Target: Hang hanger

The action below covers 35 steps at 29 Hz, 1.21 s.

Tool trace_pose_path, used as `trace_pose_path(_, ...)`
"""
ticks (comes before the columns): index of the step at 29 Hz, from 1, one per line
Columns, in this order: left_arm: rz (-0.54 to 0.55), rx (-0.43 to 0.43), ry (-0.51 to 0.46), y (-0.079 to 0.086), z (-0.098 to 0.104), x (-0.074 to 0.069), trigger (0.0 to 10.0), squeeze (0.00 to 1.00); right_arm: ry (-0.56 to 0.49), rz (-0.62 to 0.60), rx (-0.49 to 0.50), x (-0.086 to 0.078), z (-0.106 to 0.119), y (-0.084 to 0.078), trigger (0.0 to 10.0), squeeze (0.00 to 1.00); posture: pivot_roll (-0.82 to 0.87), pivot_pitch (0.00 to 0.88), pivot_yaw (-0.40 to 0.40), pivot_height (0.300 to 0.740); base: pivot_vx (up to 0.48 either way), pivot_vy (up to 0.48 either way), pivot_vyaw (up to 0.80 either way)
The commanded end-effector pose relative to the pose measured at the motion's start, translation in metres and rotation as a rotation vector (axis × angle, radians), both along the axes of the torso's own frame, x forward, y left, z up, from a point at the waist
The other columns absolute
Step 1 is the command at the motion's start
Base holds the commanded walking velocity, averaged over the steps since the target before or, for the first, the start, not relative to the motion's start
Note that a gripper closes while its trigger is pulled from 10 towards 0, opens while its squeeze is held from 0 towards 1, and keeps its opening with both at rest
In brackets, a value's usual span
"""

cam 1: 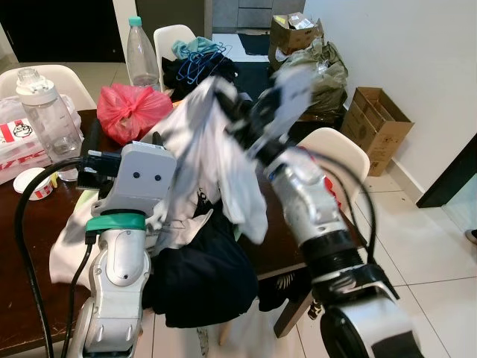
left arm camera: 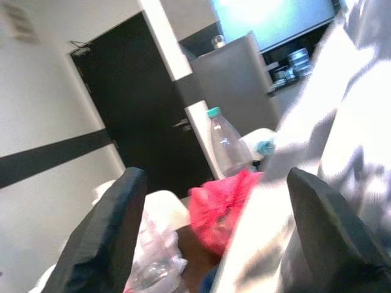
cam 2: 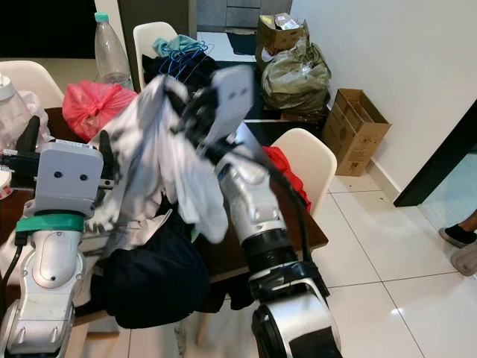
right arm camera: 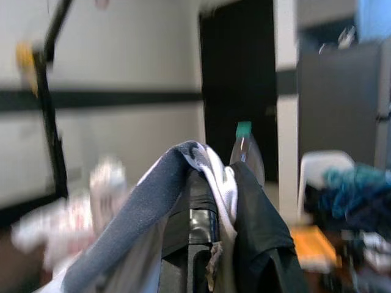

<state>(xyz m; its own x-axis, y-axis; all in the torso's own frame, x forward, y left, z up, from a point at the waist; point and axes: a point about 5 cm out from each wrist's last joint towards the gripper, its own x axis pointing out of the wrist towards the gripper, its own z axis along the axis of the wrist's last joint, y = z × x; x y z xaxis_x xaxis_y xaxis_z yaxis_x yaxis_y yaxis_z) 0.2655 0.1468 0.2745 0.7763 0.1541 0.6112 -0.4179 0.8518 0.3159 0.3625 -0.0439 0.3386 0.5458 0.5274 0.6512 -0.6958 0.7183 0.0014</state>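
A white garment (cam 1: 216, 142) is being gripped by the closed right gripper (right arm camera: 201, 201) above the table (cam 1: 30, 246); the left gripper (left arm camera: 214, 232) is being held open beside it. Hangers (cam 1: 200, 63) are lying on the far chair (cam 1: 173, 36), bunched together. The garment is being lifted loosely and is at risk of slipping or snagging the dark clothes (cam 1: 201, 276).

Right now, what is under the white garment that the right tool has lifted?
Under the white garment held by the right tool lies a dark garment heaped on the brown table. Whatever lies beneath that heap is covered.
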Motion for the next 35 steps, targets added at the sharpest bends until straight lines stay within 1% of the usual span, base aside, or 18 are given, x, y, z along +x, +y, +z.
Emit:
trace_pose_path(1,-0.142,0.047,0.036,-0.015,-0.006,-0.004,10.0,0.00,-0.072,0.032,0.121,-0.008,0.029,-0.014,0.0,0.00,-0.02,0.081,0.005,0.740,0.000,0.000,0.00)
trace_pose_path(2,-0.215,0.077,0.063,-0.023,-0.011,-0.007,10.0,0.00,-0.104,0.041,0.149,-0.011,0.040,-0.019,0.0,0.00,-0.02,0.081,0.005,0.740,0.000,0.000,0.00)
trace_pose_path(3,-0.215,0.077,0.063,-0.023,-0.011,-0.007,10.0,0.00,-0.104,0.041,0.149,-0.011,0.040,-0.019,0.0,0.00,-0.02,0.081,0.005,0.740,0.000,0.000,0.00)
trace_pose_path(6,-0.351,0.163,0.164,-0.036,-0.025,-0.014,10.0,0.00,-0.197,0.027,0.134,-0.019,0.057,-0.028,0.0,0.00,-0.01,0.084,0.006,0.740,0.000,0.000,0.00)
trace_pose_path(7,-0.351,0.163,0.164,-0.036,-0.025,-0.014,10.0,0.00,-0.197,0.027,0.134,-0.019,0.057,-0.028,0.0,0.00,-0.01,0.084,0.006,0.740,0.000,0.000,0.00)
trace_pose_path(9,-0.397,0.196,0.247,-0.037,-0.035,-0.015,10.0,0.00,-0.240,0.044,0.130,-0.026,0.062,-0.031,0.0,0.00,-0.01,0.086,0.006,0.740,0.000,0.000,0.00)
trace_pose_path(13,-0.409,0.203,0.272,-0.037,-0.038,-0.015,10.0,0.00,-0.253,0.057,0.132,-0.029,0.064,-0.033,0.0,0.00,-0.01,0.088,0.006,0.740,0.000,0.000,0.00)
trace_pose_path(15,-0.357,0.197,0.298,-0.030,-0.038,-0.007,10.0,0.00,-0.293,0.093,0.116,-0.039,0.066,-0.035,0.0,0.00,-0.01,0.090,0.008,0.740,0.000,0.000,0.00)
trace_pose_path(18,-0.290,0.201,0.287,-0.024,-0.035,0.000,10.0,0.00,-0.304,0.117,0.109,-0.044,0.066,-0.035,0.0,0.00,-0.01,0.089,0.010,0.740,0.000,0.000,0.00)
trace_pose_path(20,-0.132,0.226,0.228,-0.010,-0.026,0.015,10.0,0.00,-0.323,0.161,0.088,-0.052,0.065,-0.034,0.0,0.00,-0.01,0.088,0.016,0.740,0.000,0.000,0.00)
trace_pose_path(23,-0.094,0.230,0.208,-0.006,-0.022,0.019,10.0,0.00,-0.325,0.171,0.080,-0.054,0.064,-0.034,0.0,0.00,-0.01,0.087,0.016,0.740,0.000,0.000,0.00)
trace_pose_path(24,-0.055,0.233,0.186,-0.002,-0.018,0.022,0.0,0.00,-0.322,0.174,0.075,-0.055,0.063,-0.035,0.0,0.00,-0.02,0.086,0.020,0.740,0.000,0.000,0.00)
trace_pose_path(27,-0.027,0.241,0.154,0.002,-0.013,0.023,0.0,0.00,-0.312,0.164,0.066,-0.053,0.060,-0.036,0.0,0.00,-0.02,0.084,0.023,0.740,0.000,0.000,0.00)
trace_pose_path(29,0.011,0.244,0.069,0.006,-0.002,0.019,0.0,0.00,-0.262,0.059,-0.012,-0.041,0.045,-0.040,0.0,0.00,-0.03,0.084,0.027,0.740,0.000,0.000,0.00)
trace_pose_path(30,0.011,0.244,0.069,0.006,-0.002,0.019,0.0,0.00,-0.262,0.059,-0.012,-0.041,0.045,-0.040,0.0,0.00,-0.03,0.084,0.027,0.740,0.000,0.000,0.00)
trace_pose_path(32,0.063,0.233,0.017,0.010,0.005,0.013,0.0,0.00,-0.218,-0.067,-0.101,-0.029,0.028,-0.047,0.0,0.00,-0.02,0.083,0.026,0.740,0.000,0.000,0.00)
trace_pose_path(34,0.063,0.233,0.017,0.010,0.005,0.013,0.0,0.00,-0.218,-0.067,-0.101,-0.029,0.028,-0.047,0.0,0.00,-0.02,0.083,0.026,0.740,0.000,0.000,0.00)
trace_pose_path(35,0.108,0.217,-0.008,0.014,0.008,0.011,0.0,0.00,-0.204,-0.155,-0.165,-0.023,0.020,-0.054,0.0,0.00,-0.01,0.083,0.025,0.740,0.000,0.000,0.00)
